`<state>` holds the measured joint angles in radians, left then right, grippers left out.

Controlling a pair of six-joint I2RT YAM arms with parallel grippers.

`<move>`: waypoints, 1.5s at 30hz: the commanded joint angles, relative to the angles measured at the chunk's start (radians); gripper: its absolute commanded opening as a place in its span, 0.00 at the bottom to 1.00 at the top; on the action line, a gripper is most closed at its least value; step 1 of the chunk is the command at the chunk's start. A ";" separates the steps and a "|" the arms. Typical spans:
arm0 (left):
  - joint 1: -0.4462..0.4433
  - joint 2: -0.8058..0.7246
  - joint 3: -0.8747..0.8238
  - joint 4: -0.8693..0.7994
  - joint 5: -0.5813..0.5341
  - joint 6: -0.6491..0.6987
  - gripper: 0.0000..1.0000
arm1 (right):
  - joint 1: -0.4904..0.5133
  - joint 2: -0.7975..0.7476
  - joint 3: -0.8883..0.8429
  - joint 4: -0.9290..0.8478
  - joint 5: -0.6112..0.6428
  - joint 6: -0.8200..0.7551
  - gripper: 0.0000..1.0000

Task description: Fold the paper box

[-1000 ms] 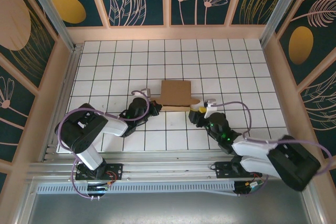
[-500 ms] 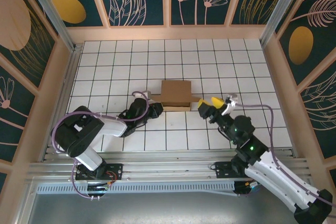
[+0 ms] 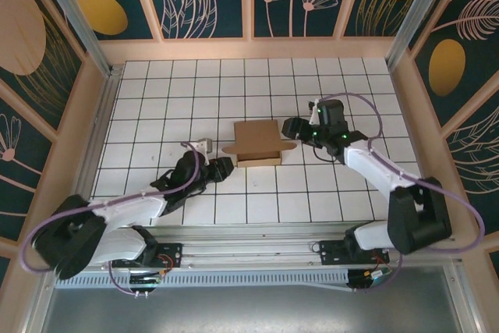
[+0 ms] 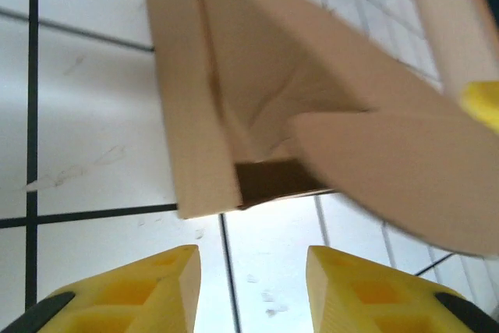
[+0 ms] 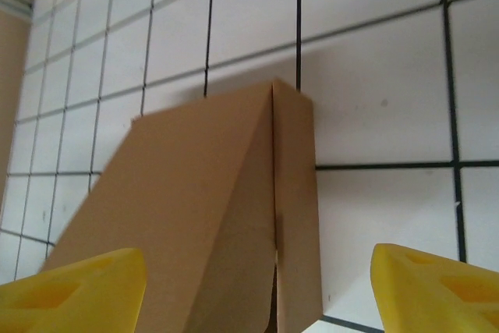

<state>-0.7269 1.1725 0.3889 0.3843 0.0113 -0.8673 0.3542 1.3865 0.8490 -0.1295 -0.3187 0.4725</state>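
Note:
The paper box (image 3: 257, 139) is plain brown cardboard, partly folded, standing mid-table with small tabs sticking out on its left and right. My left gripper (image 3: 224, 167) is low at the box's near-left corner, open and holding nothing. In the left wrist view the box (image 4: 234, 91) lies just beyond the yellow fingertips (image 4: 140, 290), and a loose flap (image 4: 405, 169) hangs over on the right. My right gripper (image 3: 291, 127) is at the box's right side, open wide. In the right wrist view the box (image 5: 210, 216) stands between the spread fingers (image 5: 437, 282), untouched.
The table (image 3: 351, 193) is a white grid of tiles with black lines, walled by tan boards and patterned panels. Purple cables loop off both arms. Free tiles lie behind and to both sides of the box.
My right arm has swung from the near-right of the box out and round to its right side, farther back. The left arm has risen a little, its gripper still near the box's near-left corner.

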 commanded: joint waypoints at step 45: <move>0.198 0.377 0.429 -0.385 0.111 0.099 0.34 | 0.117 0.260 -0.084 0.147 0.152 -0.152 0.43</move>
<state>-0.5285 1.6257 0.8413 0.0631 0.2165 -0.8040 0.4492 1.6142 0.7879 0.0769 -0.2539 0.3698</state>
